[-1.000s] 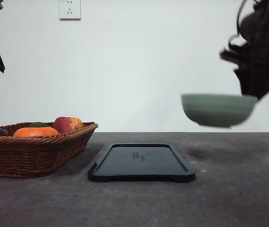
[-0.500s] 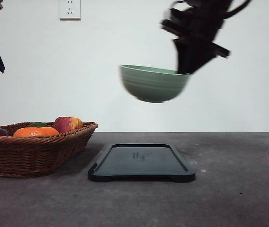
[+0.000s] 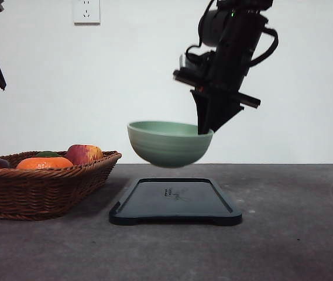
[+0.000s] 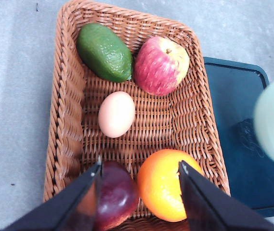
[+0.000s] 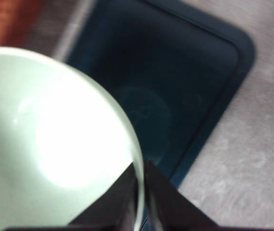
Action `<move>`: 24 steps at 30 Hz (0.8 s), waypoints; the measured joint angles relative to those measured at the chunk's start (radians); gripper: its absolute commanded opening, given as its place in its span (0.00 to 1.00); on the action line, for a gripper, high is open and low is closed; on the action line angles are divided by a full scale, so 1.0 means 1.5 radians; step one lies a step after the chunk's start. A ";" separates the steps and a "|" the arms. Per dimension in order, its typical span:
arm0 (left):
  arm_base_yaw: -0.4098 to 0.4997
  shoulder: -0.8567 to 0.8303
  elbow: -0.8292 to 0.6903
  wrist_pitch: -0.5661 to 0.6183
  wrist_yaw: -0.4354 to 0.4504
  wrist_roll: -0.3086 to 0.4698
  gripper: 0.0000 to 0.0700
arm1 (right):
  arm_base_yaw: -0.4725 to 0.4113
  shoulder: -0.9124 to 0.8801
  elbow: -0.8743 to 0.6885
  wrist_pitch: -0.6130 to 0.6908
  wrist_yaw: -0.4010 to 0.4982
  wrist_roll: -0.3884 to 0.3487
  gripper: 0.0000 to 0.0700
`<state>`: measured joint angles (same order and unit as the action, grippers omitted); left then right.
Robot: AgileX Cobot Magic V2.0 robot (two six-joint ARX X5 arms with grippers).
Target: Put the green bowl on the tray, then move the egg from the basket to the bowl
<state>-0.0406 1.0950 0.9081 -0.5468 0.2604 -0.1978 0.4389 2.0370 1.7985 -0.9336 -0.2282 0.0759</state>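
The green bowl is pinched at its rim by the right tool, above the tray on the grey desk. The left tool is spread wide over the basket.

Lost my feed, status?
Right gripper clamps green bowl rim, above tray. Left gripper open over basket. Egg unobstructed.

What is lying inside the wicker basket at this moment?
The basket holds an egg, a green avocado, an apple, an orange and a dark purple fruit partly hidden behind the left gripper.
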 measured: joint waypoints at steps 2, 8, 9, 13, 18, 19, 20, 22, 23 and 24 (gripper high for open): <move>0.000 0.000 0.000 0.000 0.000 0.000 0.44 | 0.000 0.008 0.000 0.007 0.000 0.003 0.00; 0.000 0.000 0.000 0.000 0.000 0.000 0.44 | 0.001 0.038 0.000 0.012 0.001 0.011 0.00; 0.000 0.000 0.000 0.000 0.000 0.000 0.44 | 0.001 0.044 0.000 0.012 0.005 0.014 0.00; 0.000 0.000 0.000 0.000 0.000 0.000 0.44 | 0.000 0.056 0.000 0.012 0.014 0.022 0.00; 0.000 0.000 0.000 0.000 0.000 0.000 0.44 | 0.001 0.067 0.000 0.011 0.014 0.024 0.01; 0.000 0.000 0.000 0.000 0.000 0.000 0.44 | 0.001 0.068 0.000 0.011 0.014 0.024 0.03; 0.000 0.000 0.000 0.000 0.000 0.000 0.44 | 0.001 0.069 0.000 0.011 0.014 0.024 0.08; 0.000 0.000 0.000 0.000 0.000 0.000 0.44 | 0.002 0.069 0.000 0.011 0.013 0.024 0.24; 0.000 0.000 0.000 0.000 0.000 0.000 0.44 | 0.003 0.069 0.000 0.009 0.013 0.024 0.28; 0.000 0.000 0.000 0.000 0.000 0.000 0.44 | 0.004 0.069 0.000 0.007 0.013 0.025 0.32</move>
<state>-0.0406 1.0950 0.9081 -0.5468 0.2604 -0.1978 0.4454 2.1403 1.7985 -0.9230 -0.2081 0.1127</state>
